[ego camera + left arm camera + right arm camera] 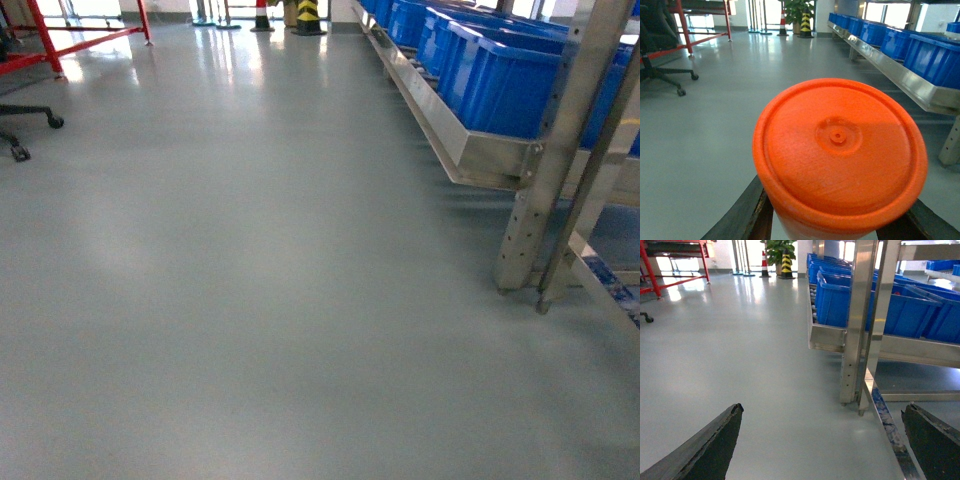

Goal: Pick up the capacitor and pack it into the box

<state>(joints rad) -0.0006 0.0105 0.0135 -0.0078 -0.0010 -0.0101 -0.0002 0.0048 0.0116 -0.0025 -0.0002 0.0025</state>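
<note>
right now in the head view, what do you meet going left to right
office chair base → red frame → striped bollard → blue bins → steel rack post

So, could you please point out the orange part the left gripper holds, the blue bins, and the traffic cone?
orange capacitor [840, 150], left wrist view, centre of its round top face.
blue bins [832, 305], right wrist view, front wall of the nearest bin.
traffic cone [764, 264], right wrist view, its striped body.
</note>
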